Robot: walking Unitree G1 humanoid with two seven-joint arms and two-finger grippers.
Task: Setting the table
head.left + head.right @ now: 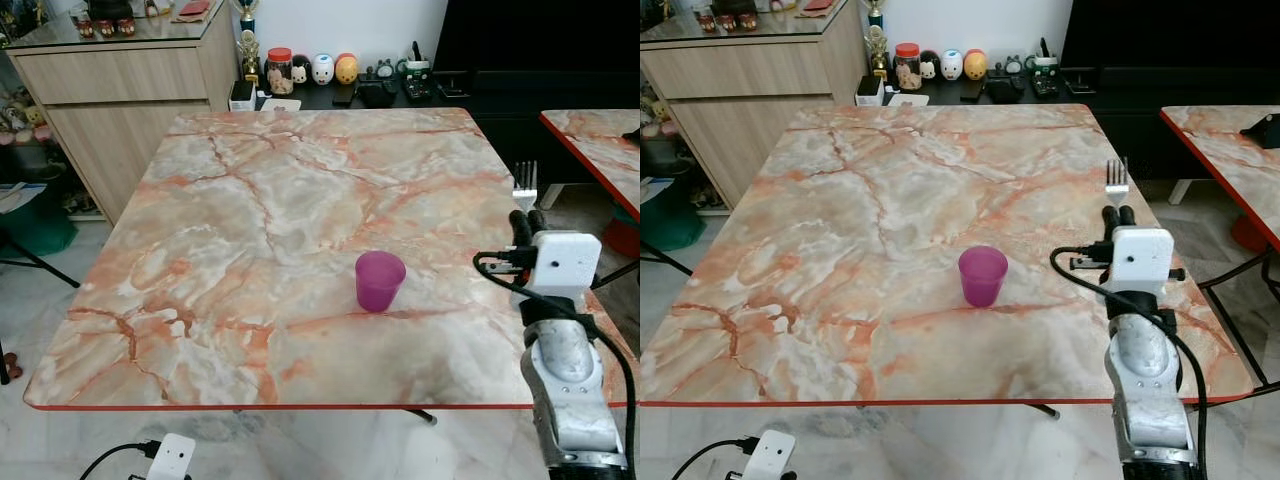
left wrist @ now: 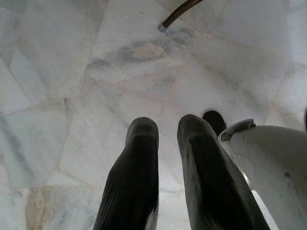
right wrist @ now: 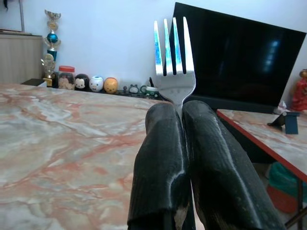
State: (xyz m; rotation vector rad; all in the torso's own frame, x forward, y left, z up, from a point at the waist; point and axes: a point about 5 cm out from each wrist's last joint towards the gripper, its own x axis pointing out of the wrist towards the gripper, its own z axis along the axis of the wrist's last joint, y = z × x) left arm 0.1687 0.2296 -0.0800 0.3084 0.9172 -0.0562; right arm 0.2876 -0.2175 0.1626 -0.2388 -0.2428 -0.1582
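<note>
Four metal fork [image 3: 173, 57] tines protrude from right gripper [image 3: 182, 112]

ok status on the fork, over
Right claw shut on fork, tines up, over the table's right edge. Left claw idle, low. Purple cup mid-table, not in the way.

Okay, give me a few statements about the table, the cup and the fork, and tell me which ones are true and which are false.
1. The right gripper holds a fork with its tines pointing up. True.
2. The purple cup lies tipped on its side. False: it stands upright on the marble table.
3. The fork already rests on the table beside the cup. False: it is clamped between the right gripper's fingers, off to the cup's right.
4. The left gripper hangs low over the pale floor tiles. True.
5. A plate sits next to the cup. False: there is only bare marble around the cup.
</note>
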